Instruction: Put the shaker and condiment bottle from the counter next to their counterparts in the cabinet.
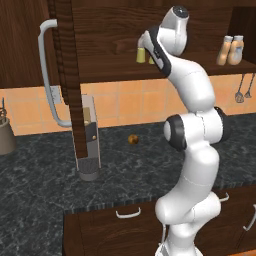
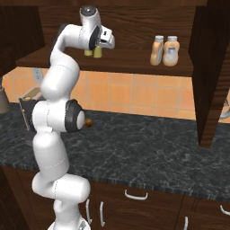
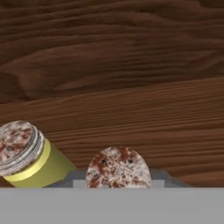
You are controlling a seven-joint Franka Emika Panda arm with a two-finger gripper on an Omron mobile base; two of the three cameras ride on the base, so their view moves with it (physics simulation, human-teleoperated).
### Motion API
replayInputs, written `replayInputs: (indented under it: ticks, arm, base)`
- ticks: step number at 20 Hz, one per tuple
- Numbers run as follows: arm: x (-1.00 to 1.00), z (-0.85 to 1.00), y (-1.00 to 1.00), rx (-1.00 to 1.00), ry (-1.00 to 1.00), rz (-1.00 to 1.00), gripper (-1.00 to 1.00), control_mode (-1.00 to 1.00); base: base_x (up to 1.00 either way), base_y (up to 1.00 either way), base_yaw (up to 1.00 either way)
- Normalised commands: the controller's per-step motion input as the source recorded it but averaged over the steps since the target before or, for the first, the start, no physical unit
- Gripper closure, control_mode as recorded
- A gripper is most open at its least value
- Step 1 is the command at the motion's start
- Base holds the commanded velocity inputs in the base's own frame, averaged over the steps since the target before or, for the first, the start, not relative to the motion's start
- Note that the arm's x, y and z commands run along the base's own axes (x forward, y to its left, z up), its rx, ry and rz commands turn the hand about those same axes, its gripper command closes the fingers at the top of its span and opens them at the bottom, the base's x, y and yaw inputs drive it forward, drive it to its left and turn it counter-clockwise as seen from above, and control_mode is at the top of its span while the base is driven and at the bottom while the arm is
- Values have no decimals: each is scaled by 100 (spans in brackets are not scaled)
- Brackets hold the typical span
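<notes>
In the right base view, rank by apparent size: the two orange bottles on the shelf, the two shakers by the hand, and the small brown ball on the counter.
1. Bottles: largest, alike.
2. Shakers: smaller, partly hidden by the hand, so unranked against each other.
3. Brown ball: smallest, half behind the arm.

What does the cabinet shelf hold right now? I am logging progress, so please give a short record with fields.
bottles: two condiment bottles side by side on the right of the cabinet shelf
shakers: two shakers together on the left of the shelf
gripper: gripper open just above one shaker; the other shaker close beside
counter: counter bears a small brown round thing
</notes>
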Motion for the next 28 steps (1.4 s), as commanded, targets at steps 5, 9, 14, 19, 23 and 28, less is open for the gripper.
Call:
replayInputs:
  ticks: [5,9,14,19,23,28]
  arm:
    - [8,-38,23,3,9,0,-100,-100]
    - [30,-30,1,5,11,0,-100,-100]
    - [25,-15,0,4,5,0,-100,-100]
    - [13,0,0,2,1,0,-100,-100]
    - [3,0,0,2,0,0,-100,-100]
    - [4,5,0,1,0,0,-100,-100]
  base:
    - [0,0,0]
    - [0,0,0]
    - [0,0,0]
    - [0,0,0]
    - [0,0,0]
    - [0,0,0]
